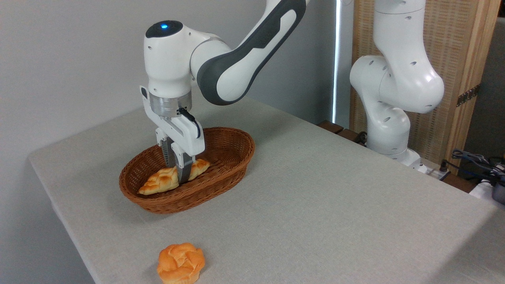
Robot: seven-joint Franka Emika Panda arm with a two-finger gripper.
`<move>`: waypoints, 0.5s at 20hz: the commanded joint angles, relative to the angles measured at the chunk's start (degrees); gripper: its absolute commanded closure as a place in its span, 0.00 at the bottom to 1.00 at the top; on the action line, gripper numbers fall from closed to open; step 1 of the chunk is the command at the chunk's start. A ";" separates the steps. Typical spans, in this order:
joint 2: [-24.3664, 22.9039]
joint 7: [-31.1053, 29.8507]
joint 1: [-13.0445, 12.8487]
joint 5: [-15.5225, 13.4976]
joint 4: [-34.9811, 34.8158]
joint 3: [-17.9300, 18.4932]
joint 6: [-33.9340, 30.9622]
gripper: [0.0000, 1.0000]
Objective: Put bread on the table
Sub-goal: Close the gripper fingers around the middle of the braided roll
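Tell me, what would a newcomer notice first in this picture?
First, the white arm reaching down into the brown basket at the table's left-centre, its pincer shut on the braided bread inside. Next, the small orange bun lying alone on the cloth near the front edge.

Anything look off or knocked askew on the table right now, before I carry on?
Nothing stands out. The basket sits flat on the table, the end effector is closed across the middle of the bread inside it, and the round bun sits intact near the front edge.
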 commanded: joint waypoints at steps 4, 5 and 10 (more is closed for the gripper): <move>-0.70 0.15 -0.05 -0.86 -0.54 -0.02 1.54 0.72; -0.96 0.24 -0.05 -0.77 -0.37 0.15 1.45 0.76; -1.84 0.15 0.04 -0.77 0.16 0.68 -1.79 0.76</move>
